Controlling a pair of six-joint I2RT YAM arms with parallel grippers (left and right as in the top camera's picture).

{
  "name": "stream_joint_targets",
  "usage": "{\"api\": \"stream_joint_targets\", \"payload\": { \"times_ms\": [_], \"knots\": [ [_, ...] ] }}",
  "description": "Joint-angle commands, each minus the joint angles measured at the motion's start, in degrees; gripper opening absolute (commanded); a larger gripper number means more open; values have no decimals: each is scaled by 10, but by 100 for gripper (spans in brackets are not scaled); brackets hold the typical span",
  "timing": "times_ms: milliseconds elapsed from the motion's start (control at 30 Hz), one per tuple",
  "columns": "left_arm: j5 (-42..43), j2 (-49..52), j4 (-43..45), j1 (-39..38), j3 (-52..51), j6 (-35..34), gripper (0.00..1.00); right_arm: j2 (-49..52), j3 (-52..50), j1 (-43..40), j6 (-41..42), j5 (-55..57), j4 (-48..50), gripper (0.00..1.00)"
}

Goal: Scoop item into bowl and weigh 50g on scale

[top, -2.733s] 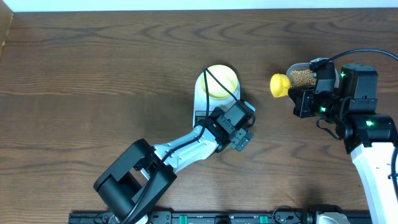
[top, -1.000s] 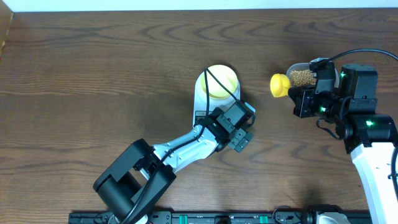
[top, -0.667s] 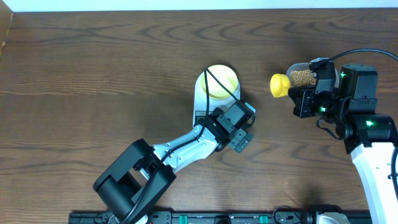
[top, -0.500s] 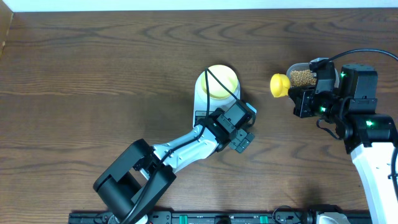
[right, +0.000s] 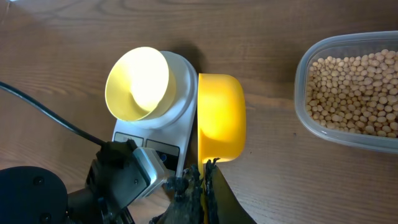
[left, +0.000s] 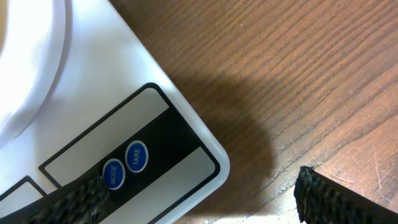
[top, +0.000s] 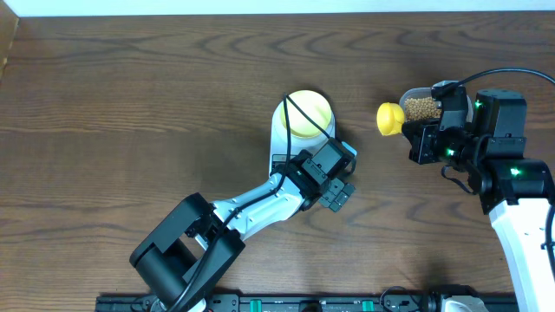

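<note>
The white scale (top: 282, 149) stands mid-table with the pale-yellow bowl (top: 308, 115) on its platform; no beans show in the bowl (right: 138, 84). My left gripper (top: 332, 178) is open and empty, low over the scale's front right corner (left: 186, 149), one finger beside the MODE and TARE buttons. My right gripper (right: 202, 180) is shut on the handle of a bright yellow measuring spoon (right: 221, 118), held just right of the scale (right: 180, 118). The spoon (top: 390, 119) hangs between the scale and the clear tub of tan beans (right: 354, 93), which also shows in the overhead view (top: 421, 108).
A black cable (top: 303, 117) from the left arm crosses over the bowl. The right arm's body (top: 499, 156) covers the table right of the tub. Dark wooden table (top: 130, 113) all around.
</note>
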Motion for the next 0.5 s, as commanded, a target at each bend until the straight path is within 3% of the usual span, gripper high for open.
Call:
{"api": "stream_joint_targets", "payload": {
  "times_ms": [0,467],
  "knots": [
    [-3,27,-13,12,-8,-17,98,-8,4,-3,-8,1,0,1],
    [-12,27,-17,12,-9,-20,98,-8,4,-3,-8,1,0,1]
  ]
}}
